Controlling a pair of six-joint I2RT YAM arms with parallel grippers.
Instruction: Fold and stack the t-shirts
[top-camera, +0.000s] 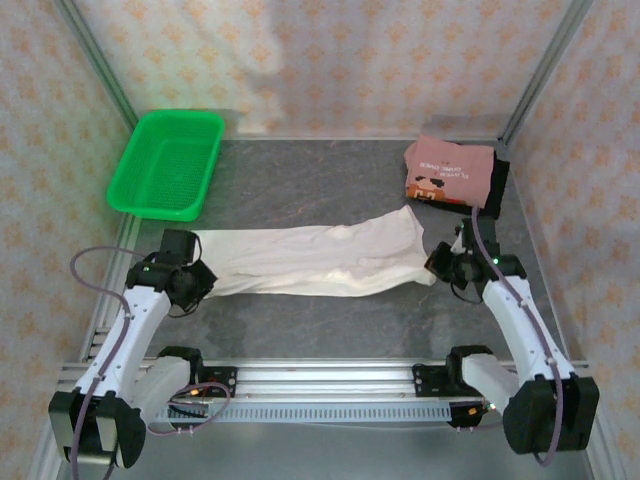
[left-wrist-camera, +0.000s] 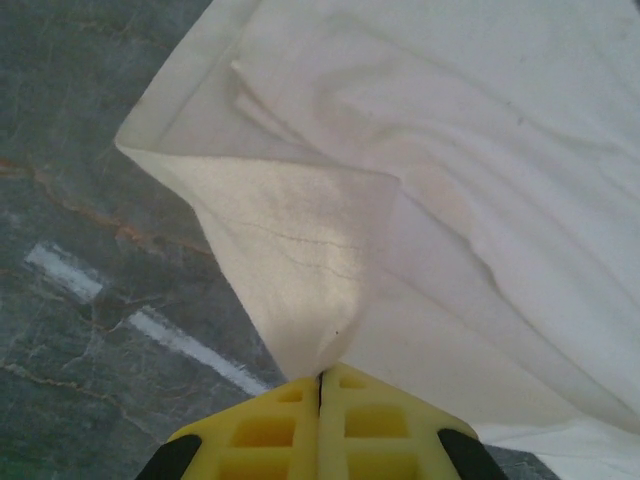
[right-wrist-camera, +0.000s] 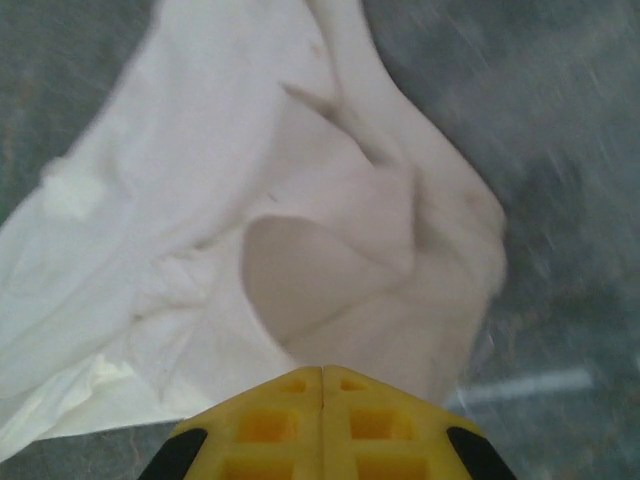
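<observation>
— What do we find in the green mesh basket (top-camera: 165, 170)?
— Just its bare floor, far left.
— And the cream-white t-shirt (top-camera: 310, 260)?
— Rumpled, stretched mid-table (top-camera: 330, 200); our left gripper (left-wrist-camera: 320, 385) and right gripper (right-wrist-camera: 322, 375) each pinch an end. The pink t-shirt (top-camera: 448, 172) lies folded on the black t-shirt (top-camera: 497, 185), far right.

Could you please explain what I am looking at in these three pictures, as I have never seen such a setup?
These are two robot arms bolted at the near edge of a table. The wide picture comes from a fixed camera above and behind them; the two close-ups come from a camera on each wrist, so the yellow blocks there are that arm's own fingers. A cream t-shirt lies stretched across the middle. The left gripper pinches one end and the right gripper the other, both shut on the cloth. At the back right, a folded pink t-shirt rests on a black one. A green basket sits at the back left.
</observation>
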